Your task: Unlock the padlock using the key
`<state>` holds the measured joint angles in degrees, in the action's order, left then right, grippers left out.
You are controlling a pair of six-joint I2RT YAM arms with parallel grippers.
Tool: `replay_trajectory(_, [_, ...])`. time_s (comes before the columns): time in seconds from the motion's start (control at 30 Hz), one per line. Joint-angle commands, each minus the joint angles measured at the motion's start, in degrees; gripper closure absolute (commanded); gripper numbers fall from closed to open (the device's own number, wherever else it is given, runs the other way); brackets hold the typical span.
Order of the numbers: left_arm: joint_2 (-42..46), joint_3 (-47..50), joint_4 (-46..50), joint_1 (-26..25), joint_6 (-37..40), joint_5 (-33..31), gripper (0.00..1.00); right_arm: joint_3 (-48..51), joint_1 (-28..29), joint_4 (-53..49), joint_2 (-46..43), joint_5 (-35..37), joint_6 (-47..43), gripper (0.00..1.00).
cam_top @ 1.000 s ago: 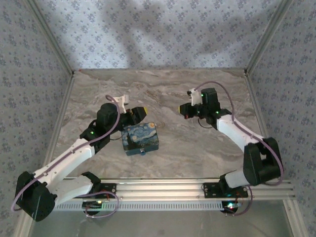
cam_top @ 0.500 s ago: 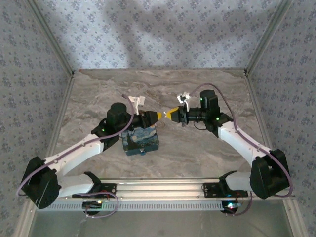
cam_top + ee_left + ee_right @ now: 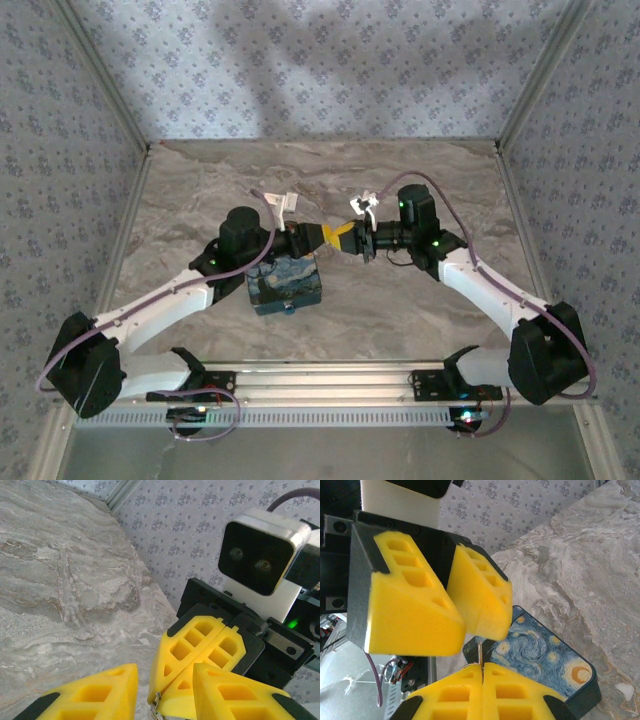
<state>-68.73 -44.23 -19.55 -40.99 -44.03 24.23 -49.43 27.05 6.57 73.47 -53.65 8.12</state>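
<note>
Jaws nose to nose above the marble counter point(image 3: 400, 300): left jaws at a narrow gap, yellow pads point(image 3: 115, 690) either side of the right tips, and whether they grip anything I can't tell, while the right jaws are pressed tight together. Beneath them sits the starry box point(image 3: 285, 282), with the padlock point(image 3: 288, 308) poking out at its near edge. Pinched in the right jaws is the key point(image 3: 479, 652), a thin metal sliver pointing up at the left pads.
</note>
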Motion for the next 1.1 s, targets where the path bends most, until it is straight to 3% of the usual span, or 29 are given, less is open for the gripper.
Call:
replay_trajectory(0.0, [-0.3, -2.2, -1.8, -0.5, 0.3, 0.2, 0.67, -1.1, 0.5, 3.0, -0.7, -1.2, 2.1, 1.0])
replay_trajectory(0.1, [-0.5, -2.2, -1.7, -0.5, 0.4, 0.1, 0.67, -1.1, 0.7, 4.0, -0.6, -1.1, 2.9, 1.0])
replay_trajectory(0.43, [0.0, -3.0, -0.6, -0.7, 1.5, -0.7, 1.0, -1.6, 0.4, 4.3, -0.5, -3.8, 5.0, 0.97])
replay_trajectory(0.5, [0.3, -3.3, -0.1, -0.7, 2.0, -0.9, 1.0, -1.4, -0.5, 3.4, -0.9, -4.4, 5.3, 0.94])
replay_trajectory(0.73, [1.1, -3.6, 0.6, -0.6, 2.7, -1.1, 1.0, 1.3, -2.0, 5.7, -3.0, -3.9, 8.2, 0.67])
replay_trajectory(1.07, [1.0, -3.7, 0.6, -0.7, 2.4, -1.2, 1.0, 0.3, 0.9, 5.8, 0.3, -3.6, 8.6, 0.64])
